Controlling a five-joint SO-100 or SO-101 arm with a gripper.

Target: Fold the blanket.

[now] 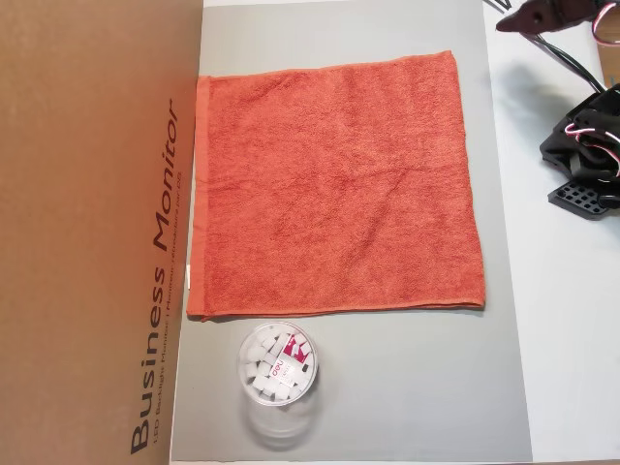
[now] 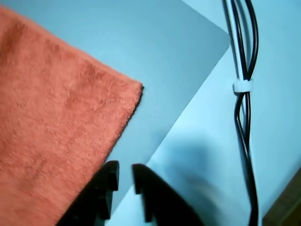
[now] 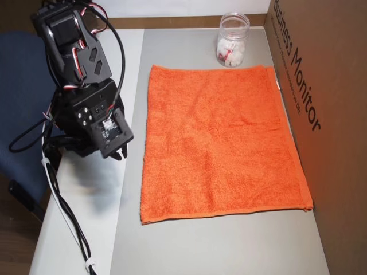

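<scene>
The blanket is an orange-red terry towel lying flat and unfolded on a grey mat. In the other overhead view the blanket spreads right of the arm. My gripper hangs above the mat's left edge, a little left of the towel and apart from it. The wrist view shows my gripper at the bottom, its black fingertips nearly together with a thin gap and nothing between them. One blanket corner lies just above them.
A clear round tub of white pieces stands on the mat beside one towel edge, also seen as the tub. A tall cardboard box borders the mat's far side. Black cables run over the white table.
</scene>
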